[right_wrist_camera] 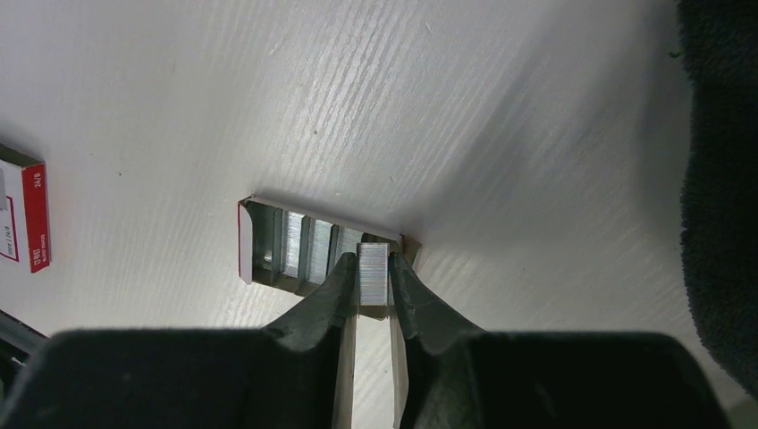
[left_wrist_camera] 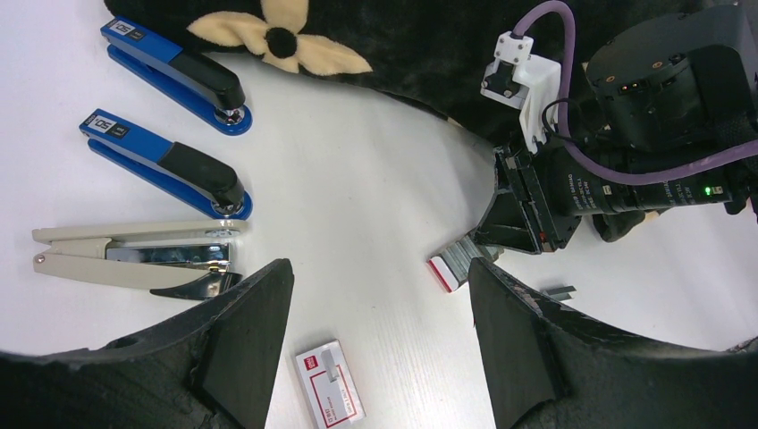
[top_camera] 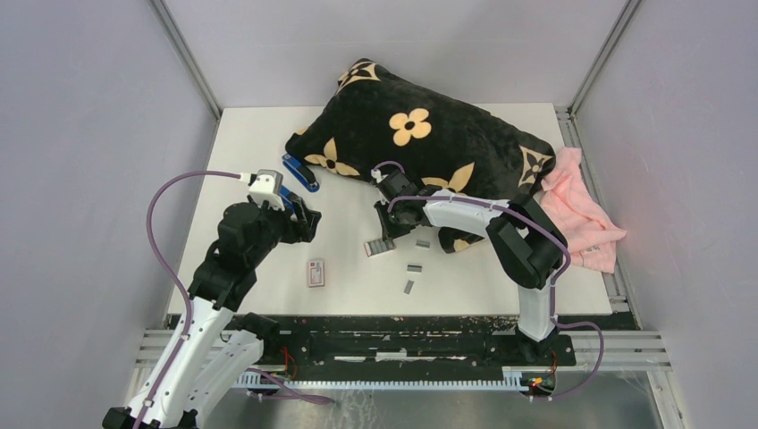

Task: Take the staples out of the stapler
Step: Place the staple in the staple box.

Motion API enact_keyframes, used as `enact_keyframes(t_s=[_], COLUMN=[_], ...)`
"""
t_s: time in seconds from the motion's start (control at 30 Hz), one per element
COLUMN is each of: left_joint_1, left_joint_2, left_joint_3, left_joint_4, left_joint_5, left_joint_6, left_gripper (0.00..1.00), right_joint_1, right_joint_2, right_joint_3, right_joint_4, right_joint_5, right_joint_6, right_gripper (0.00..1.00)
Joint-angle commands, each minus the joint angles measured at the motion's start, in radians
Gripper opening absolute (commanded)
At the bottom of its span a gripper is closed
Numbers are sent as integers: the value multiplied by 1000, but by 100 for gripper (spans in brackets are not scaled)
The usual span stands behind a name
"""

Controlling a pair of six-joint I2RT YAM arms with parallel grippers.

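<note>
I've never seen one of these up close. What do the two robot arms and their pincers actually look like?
Both the left arm and right arm mix white tubular links with chunky black joints. A purple cable runs along each into a white plug block. The left gripper and right gripper have blunt, matte black wedge-shaped fingers.

You are working in a robotics lab test cell, not a home or an office: plain grey partition walls held by bare aluminium corner posts box in a white laminate desk. At its near edge a slotted aluminium rail carries two black-and-white robot arms trailing purple cables. The only homely things on the desk are a black plush pillow with cream flowers and a crumpled pink cloth.
</note>
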State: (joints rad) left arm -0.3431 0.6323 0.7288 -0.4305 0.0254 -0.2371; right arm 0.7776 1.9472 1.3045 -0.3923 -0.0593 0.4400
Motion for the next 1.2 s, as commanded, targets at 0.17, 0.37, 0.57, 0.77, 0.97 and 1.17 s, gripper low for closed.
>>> enact_keyframes(t_s=[0.17, 0.37, 0.57, 0.77, 0.97, 1.17], left_joint_1=[6, 6, 7, 7, 9, 9], left_joint_2=[-6, -6, -6, -6, -6, -8], left_joint_3=[-3, -3, -3, -3, -3, -3], left_joint_4=[58, 58, 58, 58, 59, 59], left_joint_5=[-8, -8, -7, -6, -5, -4], left_joint_6=[50, 50, 50, 50, 50, 50], left_gripper=[79, 79, 79, 79, 79, 79], right_joint_1=[-3, -3, -3, -3, -3, -3], right_joint_2=[-4, -5, -5, -7, -8, -7], right_joint_3=[3, 3, 4, 2, 3, 3], right_joint_4=[-3, -3, -5, -3, -4, -5], right_joint_5=[-2, -6, -7, -11, -15, -20], right_joint_6=[-8, -7, -6, -4, -3, -2], right_gripper=[22, 23, 24, 25, 25, 26])
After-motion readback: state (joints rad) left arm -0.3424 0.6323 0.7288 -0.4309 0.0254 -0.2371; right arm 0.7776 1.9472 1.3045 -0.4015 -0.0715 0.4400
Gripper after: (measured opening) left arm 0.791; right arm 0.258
